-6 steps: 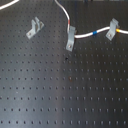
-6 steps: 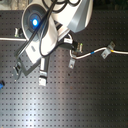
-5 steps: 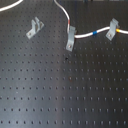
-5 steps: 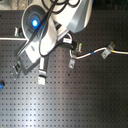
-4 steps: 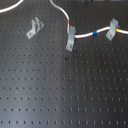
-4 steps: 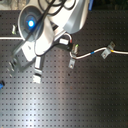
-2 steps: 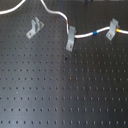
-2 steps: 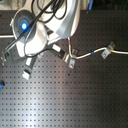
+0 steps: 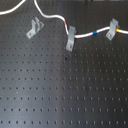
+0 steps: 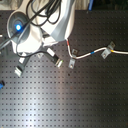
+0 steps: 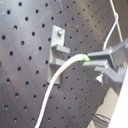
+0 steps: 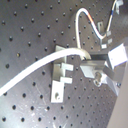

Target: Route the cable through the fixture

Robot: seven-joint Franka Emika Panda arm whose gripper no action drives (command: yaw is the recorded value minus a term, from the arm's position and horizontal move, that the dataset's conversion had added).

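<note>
The cable (image 9: 52, 18) is a thin white cord that runs from the top left of the first exterior view through two other grey clips to the right. The fixture (image 9: 34, 28) stands at the first exterior view's left, with the cable passing above it. In the first wrist view my gripper (image 11: 91, 61) is shut on the cable (image 11: 62, 72) at a green band, right beside the fixture (image 11: 57, 50). In the second wrist view the cable (image 12: 45, 64) passes in front of the fixture's lower part. My gripper (image 12: 92, 62) does not show in the first exterior view.
A middle clip (image 9: 71, 39) and a right clip (image 9: 112, 30) hold the cable, with blue and yellow bands near the right one. The black perforated board (image 9: 65, 90) fills the scene. The white arm (image 10: 35, 30) covers the fixture in the second exterior view.
The arm has moved toward the second exterior view's left. The free stretch of cable has swung toward the first exterior view's left, across the top above the fixture.
</note>
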